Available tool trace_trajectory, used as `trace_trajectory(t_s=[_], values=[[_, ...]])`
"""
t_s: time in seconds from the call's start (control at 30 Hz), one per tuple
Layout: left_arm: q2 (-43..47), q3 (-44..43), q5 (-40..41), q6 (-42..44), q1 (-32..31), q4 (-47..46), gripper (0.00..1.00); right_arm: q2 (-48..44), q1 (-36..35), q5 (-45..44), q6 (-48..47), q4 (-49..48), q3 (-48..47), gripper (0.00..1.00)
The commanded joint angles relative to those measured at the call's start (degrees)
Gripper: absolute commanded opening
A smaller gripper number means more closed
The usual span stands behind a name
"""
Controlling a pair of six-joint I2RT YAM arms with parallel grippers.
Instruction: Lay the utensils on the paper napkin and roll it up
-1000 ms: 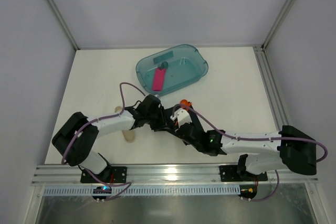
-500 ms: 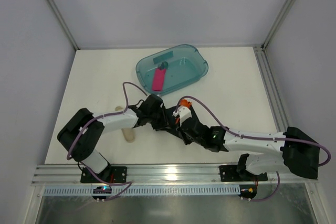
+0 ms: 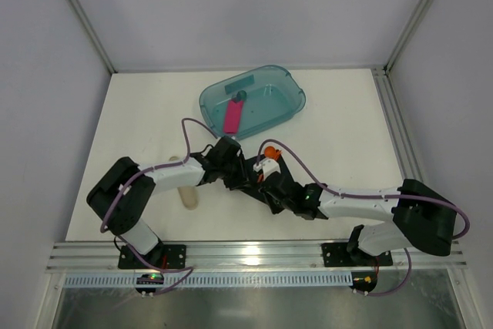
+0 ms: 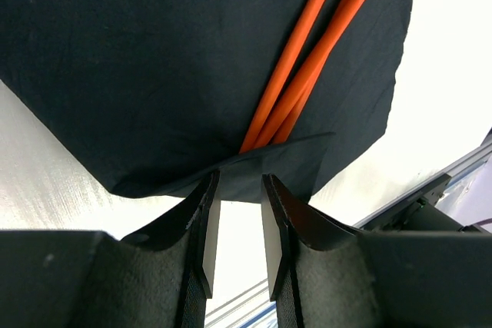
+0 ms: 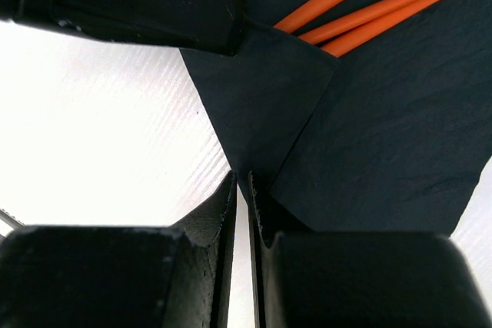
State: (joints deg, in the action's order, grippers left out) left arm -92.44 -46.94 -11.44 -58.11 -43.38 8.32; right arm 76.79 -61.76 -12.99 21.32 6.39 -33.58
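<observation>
Paper napkin (image 5: 384, 136) corner in the right pincer (image 5: 241, 182), utensils (image 5: 384, 7) just beyond.

Teal translucent tub (image 3: 276, 102) on white table (image 3: 347, 132), pink flat bar (image 3: 232, 117) inside it, pale beige tube (image 3: 188, 199) at left

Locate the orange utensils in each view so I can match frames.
Top external: utensils show only as an orange speck at centre, mostly hidden by the arms.
Left wrist: upper centre-right, handles running down under a folded corner.
Right wrist: top right, handles slanting under the same fold.
Shared landmark: the black paper napkin beneath them.
</observation>
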Motion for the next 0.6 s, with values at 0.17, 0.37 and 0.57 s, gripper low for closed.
trace_trajectory(t_s=[0.17, 0.37, 0.57], values=[[-0.6, -1.0, 2.2, 1.3, -0.2, 0.4, 0.31, -0.2, 0.1, -0.2, 3.3, -0.9, 2.0, 0.12], [-0.6, -1.0, 2.4, 1.5, -0.2, 0.5, 0.30, -1.6, 0.1, 0.9, 4.7, -1.0, 3.4, 0.12], [-0.3, 0.1, 3.3, 1.5, -0.3, 0.4, 0.30, -1.3, 0.1, 0.3, 5.0, -0.4, 3.3, 0.12]])
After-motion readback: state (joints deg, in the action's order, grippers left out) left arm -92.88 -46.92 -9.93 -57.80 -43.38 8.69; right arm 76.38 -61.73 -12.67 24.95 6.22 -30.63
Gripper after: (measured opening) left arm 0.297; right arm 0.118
